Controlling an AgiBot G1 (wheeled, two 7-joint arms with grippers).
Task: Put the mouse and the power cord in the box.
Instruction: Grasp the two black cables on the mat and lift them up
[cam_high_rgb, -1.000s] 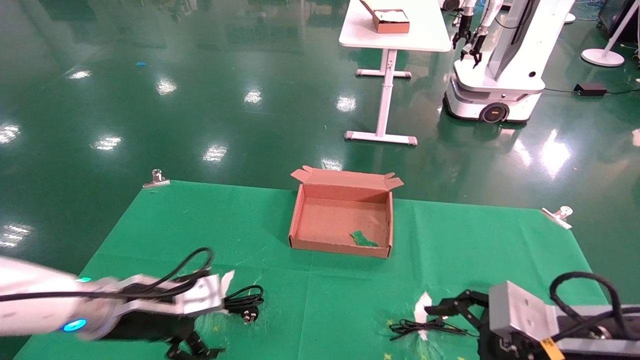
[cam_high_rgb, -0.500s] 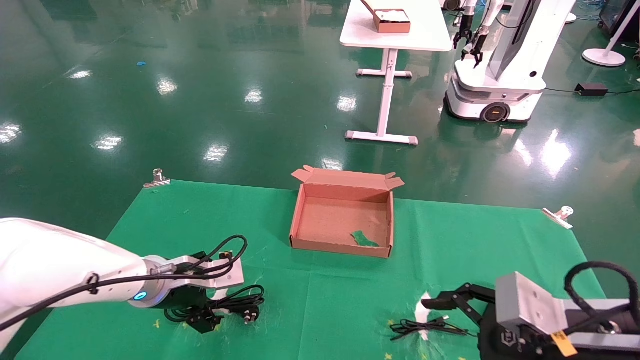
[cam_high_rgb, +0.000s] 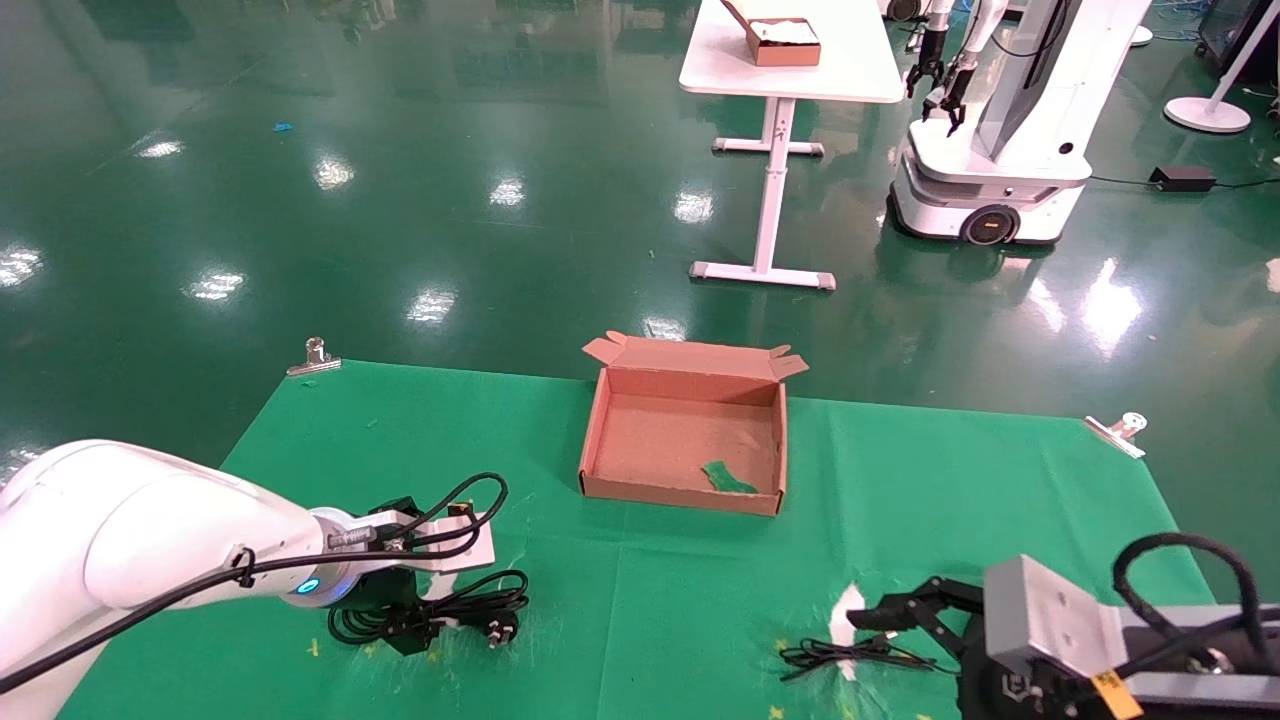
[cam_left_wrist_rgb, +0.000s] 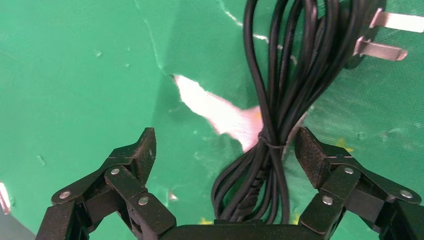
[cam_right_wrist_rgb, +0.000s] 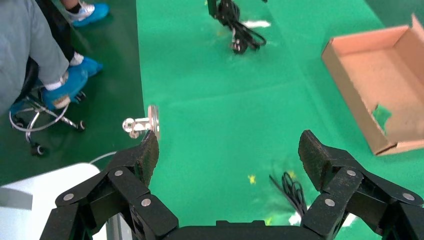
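Power cord (cam_left_wrist_rgb: 280, 115) between left tool's (cam_left_wrist_rgb: 226, 155) spread fingers.

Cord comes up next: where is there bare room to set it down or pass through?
Free: the box floor, bar a green scrap, and the cloth before it. Crowded: the power cord under the open left claw; the thin cable by the open right claw.

The floor (cam_high_rgb: 400, 180) is glossy dark green, mirroring overhead lights in bright patches; a green cloth (cam_high_rgb: 700, 600) covers the near work surface, pinned at its far corners by metal clips (cam_high_rgb: 313, 357) — one on each side; farther off stands a white table (cam_high_rgb: 790, 60) on a white pedestal leg, a small brown box with white contents (cam_high_rgb: 775, 38) on top; a round white stand base (cam_high_rgb: 1205, 115) sits at the far right.
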